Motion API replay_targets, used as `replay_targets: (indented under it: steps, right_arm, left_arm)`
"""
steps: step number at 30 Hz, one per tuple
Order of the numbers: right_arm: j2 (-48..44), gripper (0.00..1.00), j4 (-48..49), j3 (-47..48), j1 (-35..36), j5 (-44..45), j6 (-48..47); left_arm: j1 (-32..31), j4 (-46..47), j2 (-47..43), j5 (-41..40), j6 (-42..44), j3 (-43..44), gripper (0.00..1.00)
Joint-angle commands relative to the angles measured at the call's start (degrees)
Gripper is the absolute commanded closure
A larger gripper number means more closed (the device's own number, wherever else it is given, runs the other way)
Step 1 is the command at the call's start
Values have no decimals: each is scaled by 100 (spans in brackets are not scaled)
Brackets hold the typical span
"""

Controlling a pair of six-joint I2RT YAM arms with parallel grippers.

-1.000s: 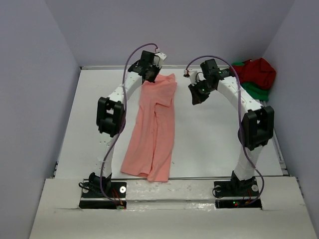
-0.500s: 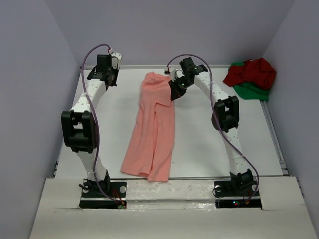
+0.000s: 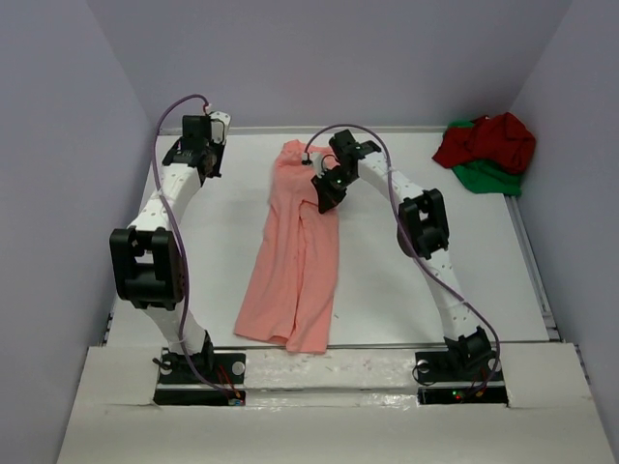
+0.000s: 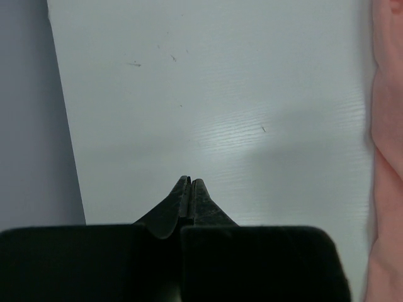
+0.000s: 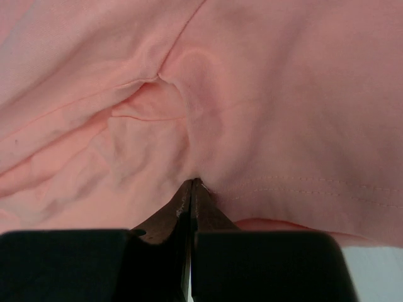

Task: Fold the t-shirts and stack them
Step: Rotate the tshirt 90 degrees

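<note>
Right wrist view: the right gripper [image 5: 191,181] is seen closed, its tips pressed into the salmon-pink shirt [image 5: 283,94], which is puckered just ahead of them; whether cloth is pinched cannot be told. The left gripper [image 4: 190,180] is closed on nothing over the table [image 4: 220,94], with that shirt's edge at its right. The dark red shirt [image 3: 488,138] and green shirt [image 3: 495,180] are heaped together, well off to the right gripper's right.

A white table [image 3: 387,290] stands enclosed by pale lilac walls [image 3: 338,58].
</note>
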Motion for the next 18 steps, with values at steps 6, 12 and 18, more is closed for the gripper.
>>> replay_targets:
  steps: [6, 12, 18]
  right_arm:
    - [-96, 100, 756, -350, 105, 1213, -281]
    - [132, 100, 977, -166, 105, 2636, -220]
    - [142, 100, 1143, -297, 105, 3403, -202]
  left_arm:
    - [62, 206, -623, -166, 100, -268, 100]
    - [62, 232, -614, -131, 74, -373, 100]
    - [62, 206, -623, -87, 48, -338, 100]
